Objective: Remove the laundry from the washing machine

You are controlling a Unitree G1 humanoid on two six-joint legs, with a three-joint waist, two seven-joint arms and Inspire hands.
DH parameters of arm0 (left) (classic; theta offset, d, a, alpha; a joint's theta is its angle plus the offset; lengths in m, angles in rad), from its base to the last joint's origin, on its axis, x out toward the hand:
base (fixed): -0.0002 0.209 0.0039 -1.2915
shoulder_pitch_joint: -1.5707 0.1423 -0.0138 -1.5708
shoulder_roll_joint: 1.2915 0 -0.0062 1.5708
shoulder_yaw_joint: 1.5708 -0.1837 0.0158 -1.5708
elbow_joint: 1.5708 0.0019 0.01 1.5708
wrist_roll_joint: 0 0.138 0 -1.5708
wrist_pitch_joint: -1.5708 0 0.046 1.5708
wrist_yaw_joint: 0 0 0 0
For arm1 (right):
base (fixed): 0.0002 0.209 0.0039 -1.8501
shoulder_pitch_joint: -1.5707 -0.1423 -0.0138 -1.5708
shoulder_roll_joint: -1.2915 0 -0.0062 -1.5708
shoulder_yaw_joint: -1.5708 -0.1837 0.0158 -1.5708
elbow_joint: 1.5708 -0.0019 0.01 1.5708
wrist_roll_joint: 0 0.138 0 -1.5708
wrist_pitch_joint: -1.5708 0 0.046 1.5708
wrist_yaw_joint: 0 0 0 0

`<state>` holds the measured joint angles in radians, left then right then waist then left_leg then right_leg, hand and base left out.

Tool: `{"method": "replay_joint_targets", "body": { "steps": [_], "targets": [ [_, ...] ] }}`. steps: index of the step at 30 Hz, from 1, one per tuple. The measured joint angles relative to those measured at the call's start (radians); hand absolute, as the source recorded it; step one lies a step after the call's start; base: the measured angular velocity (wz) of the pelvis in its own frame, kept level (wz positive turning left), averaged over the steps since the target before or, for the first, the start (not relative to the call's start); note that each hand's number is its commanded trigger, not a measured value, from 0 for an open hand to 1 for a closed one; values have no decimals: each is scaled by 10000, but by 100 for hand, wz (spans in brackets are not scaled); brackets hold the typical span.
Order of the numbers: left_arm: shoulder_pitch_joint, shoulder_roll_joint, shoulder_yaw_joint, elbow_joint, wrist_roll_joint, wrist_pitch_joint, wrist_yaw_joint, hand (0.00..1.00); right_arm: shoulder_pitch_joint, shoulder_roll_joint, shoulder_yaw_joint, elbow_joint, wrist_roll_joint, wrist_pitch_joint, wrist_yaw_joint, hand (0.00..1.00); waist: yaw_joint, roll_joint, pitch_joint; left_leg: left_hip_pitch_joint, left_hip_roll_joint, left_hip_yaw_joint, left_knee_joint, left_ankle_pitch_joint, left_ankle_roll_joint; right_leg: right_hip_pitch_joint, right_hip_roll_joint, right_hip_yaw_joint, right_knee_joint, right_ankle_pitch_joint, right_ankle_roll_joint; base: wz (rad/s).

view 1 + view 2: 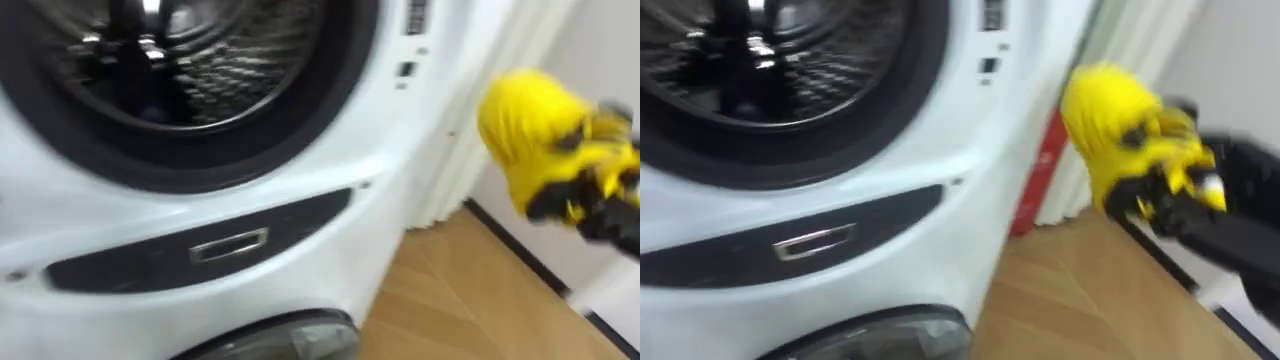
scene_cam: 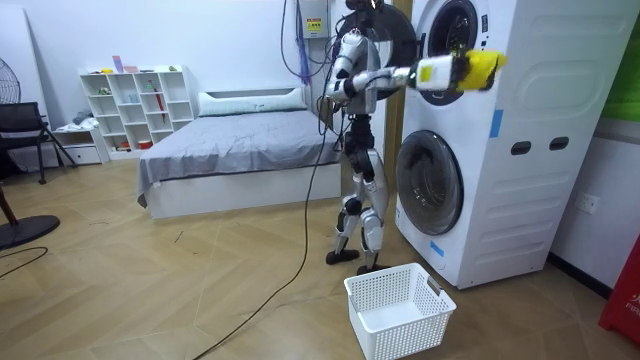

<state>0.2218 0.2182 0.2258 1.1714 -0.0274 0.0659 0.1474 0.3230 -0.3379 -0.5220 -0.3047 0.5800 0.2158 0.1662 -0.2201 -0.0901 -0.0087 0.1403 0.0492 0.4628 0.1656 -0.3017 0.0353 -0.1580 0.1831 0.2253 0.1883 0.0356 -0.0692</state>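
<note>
On the wooden floor (image 2: 150, 290) — white basket (image 2: 400, 328) at lower centre, washing machine (image 2: 520, 180) at right, bed (image 2: 240, 150) at centre left.

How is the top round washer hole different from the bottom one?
The top round opening of the white washer stack is open, showing a shiny metal drum; the bottom round door is shut, with greyish glass. The top one sits up by the robot's head; the bottom one is low, near the white plastic basket. Both have dark round rims.

wooden floor (image 2: 150, 290), grey bed (image 2: 230, 150), white shelf (image 2: 140, 105)
</note>
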Motion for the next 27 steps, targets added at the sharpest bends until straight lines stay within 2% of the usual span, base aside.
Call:
{"method": "replay_joint_targets", "body": {
  "steps": [1, 3, 5, 7, 9, 10, 11, 13, 15, 17, 19, 23, 26, 27],
  "targets": [
    [-144, 2, -29, -160, 12, -18, -30, 0, 182, 10, -1, 247, -54, 23, -186, 100, -125, -9, -5, -92, 2, 117, 5, -2, -13, -110, 44, 128, -7, 44, -3, -38],
    [-296, 12, -211, -251, -3, -17, -75, 0, 282, 63, 3, 524, -149, 31, -250, 100, -316, 109, 53, -117, 18, 317, 3, -32, -60, -199, 140, 310, -3, 91, -17, -40],
    [-468, 58, -576, -277, -3, -5, -153, 0, 357, 325, 98, 857, -307, 10, -370, 100, -388, 184, 61, -101, 59, 584, 5, -95, -146, -272, 307, 609, 47, 120, -32, -49],
    [-691, 97, -935, -448, -4, 80, -331, 0, 415, 757, 414, 1670, -390, -87, -461, 100, -563, 237, 59, -202, 97, 824, 7, -132, -205, -442, 445, 831, 57, 169, -57, -37],
    [-886, 86, -1241, -576, -25, 131, -464, 0, 495, 887, 698, 2226, -385, -93, -633, 100, -565, 292, 59, -301, 97, 1000, 7, -144, -227, -597, 519, 1003, 70, 202, -58, -30],
    [-1016, 76, -1516, -490, -151, 301, -489, 0, 491, 892, 927, 2686, -380, -103, -762, 100, -587, 427, 66, -386, 108, 1081, 31, -166, -243, -696, 554, 1086, 72, 214, -59, -25],
    [-1033, 77, -1644, -494, -231, 342, -495, 0, 489, 892, 1046, 2917, -343, -109, -838, 100, -630, 460, 58, -436, 115, 1077, 40, -171, -242, -740, 557, 1083, 70, 215, -60, -12],
    [-1200, 89, -2092, -514, -536, 360, -527, 0, 352, 892, 1475, 3837, -83, -108, -1013, 100, -689, 701, 60, -672, 70, 1110, 43, -175, -233, -1000, 564, 1141, 89, 228, -40, -3],
    [-1281, 96, -2135, -514, -677, 363, -599, 0, -37, 898, 1781, 4525, 84, -121, -1099, 100, -699, 875, 119, -801, 62, 1149, 47, -176, -228, -1169, 586, 1200, 137, 240, -21, -13],
    [-1427, 101, -2178, -423, -720, 369, -742, 0, -307, 899, 1961, 5074, 44, -178, -1221, 100, -694, 1055, 112, -986, 47, 1192, 60, -174, -225, -1358, 596, 1249, 168, 243, -7, -9],
    [-1504, 102, -2629, -397, -1043, 365, -796, 0, -795, 902, 2261, 6131, 78, -585, -1358, 100, -747, 1313, 102, -1216, -9, 1167, 104, -176, -224, -1568, 600, 1301, 170, 248, -5, 0],
    [-1663, 91, -3073, -406, -1396, 369, -844, 0, -1284, 901, 2423, 7177, 103, -663, -1692, 100, -764, 1645, 108, -1605, -12, 1137, 178, -170, -223, -1921, 597, 1354, 194, 270, -13, -1],
    [-1714, 12, -3162, -406, -1545, 348, -853, 0, -2100, 912, 2485, 8566, 110, -1043, -1922, 100, -774, 1785, 132, -1918, -75, 693, 350, -124, -142, -2111, 594, 1572, 139, 325, 19, -9],
    [-1824, -20, -3376, -438, -1684, 342, -858, 0, -2493, 912, 2486, 9140, 145, -1207, -2067, 100, -779, 1899, 154, -1986, -96, 575, 368, -113, -126, -2154, 585, 1594, 106, 354, 41, -5]
  ]
}}
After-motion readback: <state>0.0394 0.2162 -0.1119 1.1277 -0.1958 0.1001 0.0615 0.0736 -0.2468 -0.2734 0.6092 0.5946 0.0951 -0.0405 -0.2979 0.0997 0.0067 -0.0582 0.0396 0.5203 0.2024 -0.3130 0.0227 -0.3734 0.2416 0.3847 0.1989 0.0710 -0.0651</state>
